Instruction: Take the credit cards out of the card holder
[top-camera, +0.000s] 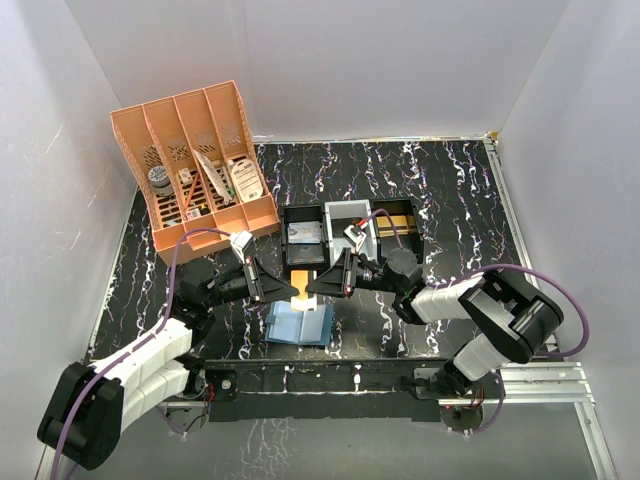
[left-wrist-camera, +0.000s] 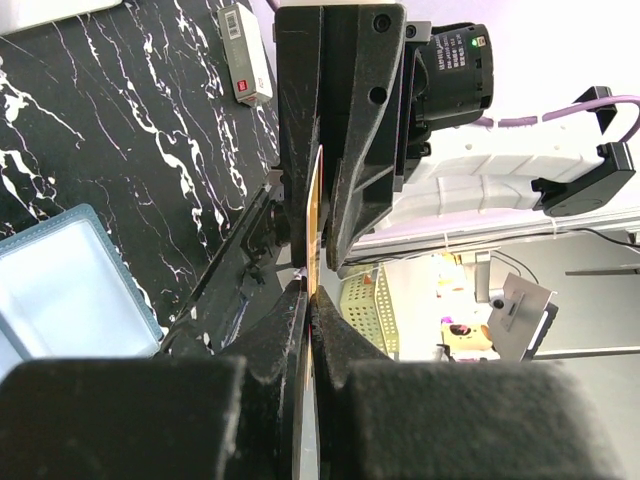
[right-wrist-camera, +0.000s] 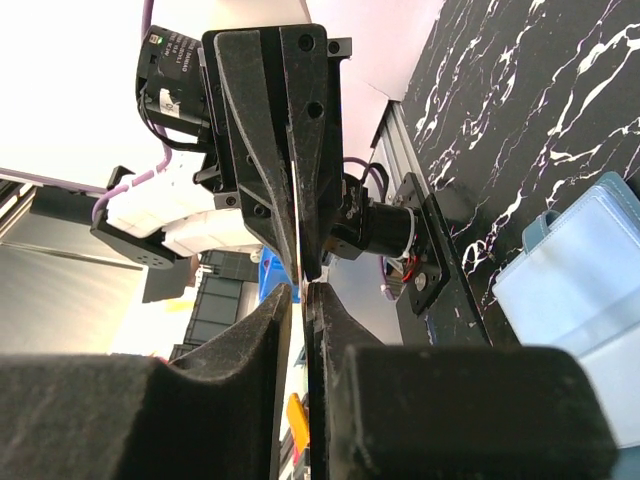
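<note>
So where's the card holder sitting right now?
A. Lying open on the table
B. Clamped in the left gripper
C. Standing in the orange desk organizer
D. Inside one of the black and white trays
A: the top view shows the card holder spread open, inside up, on the black marbled table.

Card holder (top-camera: 300, 323): soft bifold, teal-blue rim, lighter blue inside, lying open flat, inside facing up, just nearside of black tray (top-camera: 303, 238). Orange credit card (top-camera: 303, 277): hanging raised between tray and holder, lying roughly flat, left gripper (top-camera: 288, 290) pinching one end, right gripper (top-camera: 318, 286) flanking other end.
</note>
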